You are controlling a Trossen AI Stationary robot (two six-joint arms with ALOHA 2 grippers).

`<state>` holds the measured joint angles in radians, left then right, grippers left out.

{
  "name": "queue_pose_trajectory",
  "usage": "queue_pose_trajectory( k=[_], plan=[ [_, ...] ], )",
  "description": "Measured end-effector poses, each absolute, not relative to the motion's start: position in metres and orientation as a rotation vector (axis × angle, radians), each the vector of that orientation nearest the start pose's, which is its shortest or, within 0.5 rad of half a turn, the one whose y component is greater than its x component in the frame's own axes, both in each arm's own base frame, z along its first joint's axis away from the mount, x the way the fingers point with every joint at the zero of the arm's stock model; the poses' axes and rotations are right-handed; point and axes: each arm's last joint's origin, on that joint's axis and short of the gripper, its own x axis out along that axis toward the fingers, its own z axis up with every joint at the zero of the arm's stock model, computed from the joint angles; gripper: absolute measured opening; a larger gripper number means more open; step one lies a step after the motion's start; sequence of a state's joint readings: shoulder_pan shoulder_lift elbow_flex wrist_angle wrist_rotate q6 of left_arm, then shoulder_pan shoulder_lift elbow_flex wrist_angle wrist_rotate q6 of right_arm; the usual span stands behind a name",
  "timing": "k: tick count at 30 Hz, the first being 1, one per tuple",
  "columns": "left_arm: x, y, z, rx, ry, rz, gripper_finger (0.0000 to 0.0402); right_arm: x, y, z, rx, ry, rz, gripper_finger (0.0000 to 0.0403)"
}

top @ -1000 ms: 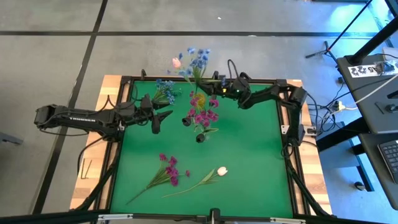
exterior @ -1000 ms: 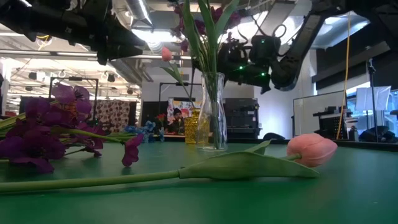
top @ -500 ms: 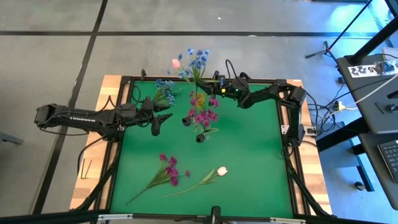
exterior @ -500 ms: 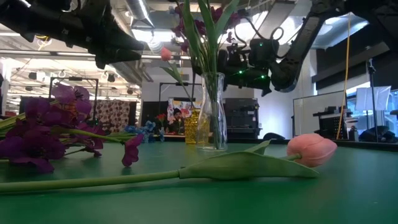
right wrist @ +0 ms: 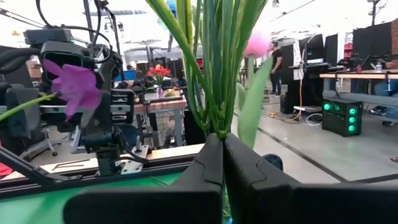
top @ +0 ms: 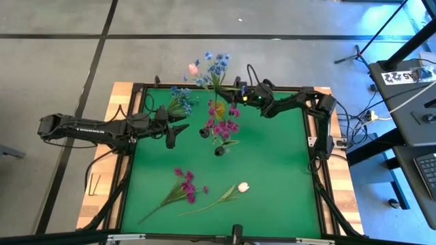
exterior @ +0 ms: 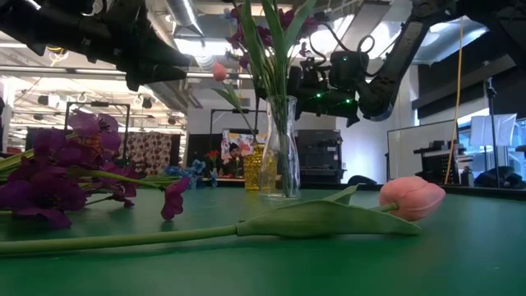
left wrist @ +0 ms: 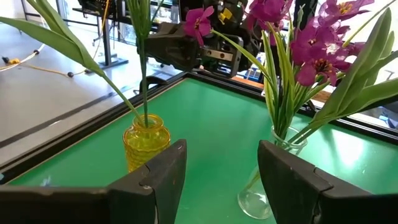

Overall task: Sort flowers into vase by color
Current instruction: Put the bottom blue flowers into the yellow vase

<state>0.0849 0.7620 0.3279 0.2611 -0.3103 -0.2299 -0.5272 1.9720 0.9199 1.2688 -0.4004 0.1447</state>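
While two vases, a yellow vase [left wrist: 145, 138] and a clear vase [left wrist: 264, 186], stand upper centre, two flowers lie lower centre: a magenta spray [top: 182, 186] and a tulip [top: 242, 186]. Left gripper [top: 172, 135] is half open, empty; right gripper [top: 235, 88] pinches green stems [right wrist: 217, 68] shut. Right gripper has sunk slightly since before.

— Where do we have the left arm?
— Stretched in from the left edge, level over the table, left gripper [top: 178, 131] with its fingers [left wrist: 163, 171] half open, nothing between them.
— And our right arm?
— Reaching along the far edge, right gripper [top: 236, 90] pressed closed, fingers [right wrist: 208, 163] together on green stems [right wrist: 219, 93].
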Motion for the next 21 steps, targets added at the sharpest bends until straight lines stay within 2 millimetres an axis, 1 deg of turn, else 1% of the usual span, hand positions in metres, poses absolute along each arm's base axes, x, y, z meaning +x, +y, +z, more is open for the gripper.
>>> queue_pose_trajectory(
  k=[7,10,21],
  plan=[
    [0.169,0.023,0.221,-0.210,0.127,0.412,0.0192,0.336,-0.195,0.185,0.060,-0.200,-0.110,0.0000],
    [0.169,0.023,0.221,-0.210,0.127,0.412,0.0192,0.335,-0.195,0.185,0.066,-0.198,-0.098,0.0000],
    [0.169,0.023,0.219,-0.209,0.143,0.414,0.0192,0.336,-0.197,0.174,0.070,-0.087,-0.092,0.0000]
  ],
)
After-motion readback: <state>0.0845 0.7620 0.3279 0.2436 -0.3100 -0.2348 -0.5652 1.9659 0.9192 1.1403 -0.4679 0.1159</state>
